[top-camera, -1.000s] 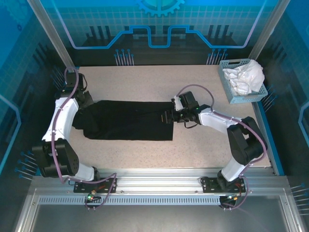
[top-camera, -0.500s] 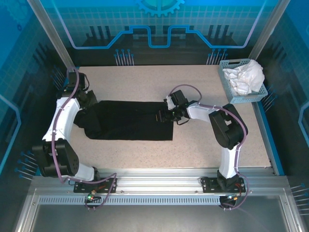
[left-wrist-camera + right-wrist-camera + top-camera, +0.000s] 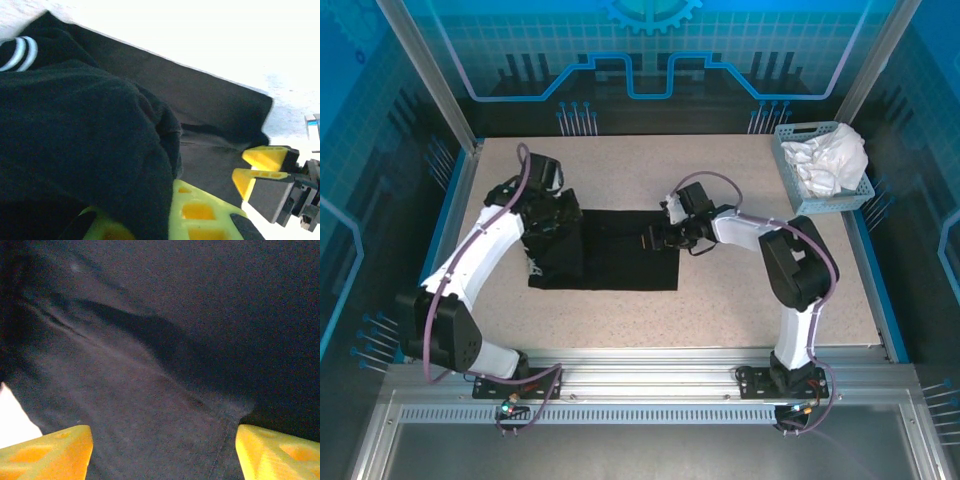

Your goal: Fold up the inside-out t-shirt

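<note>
The inside-out t-shirt [image 3: 620, 255] is black and lies mid-table, its left part bunched up and raised. My left gripper [image 3: 552, 218] is shut on that bunch and holds it over the shirt's left portion. In the left wrist view the dark cloth [image 3: 90, 125] is pinched between the yellow-green fingers [image 3: 200, 210], with white stripes [image 3: 17, 52] at the top left. My right gripper [image 3: 655, 240] stands open over the shirt's right edge. Its yellow fingertips [image 3: 50, 450] are spread wide above flat cloth [image 3: 165, 365], with nothing between them. That gripper also appears in the left wrist view [image 3: 260, 167].
A light blue basket [image 3: 798, 195] with a white cloth garment [image 3: 830, 155] stands at the back right corner. Bare speckled tabletop [image 3: 750, 300] lies in front of and behind the shirt. Metal frame posts stand at the table's back corners.
My left arm has swung right, carrying the shirt's left end toward the middle, so the shirt now covers less width. The right gripper has stayed at the right edge.
</note>
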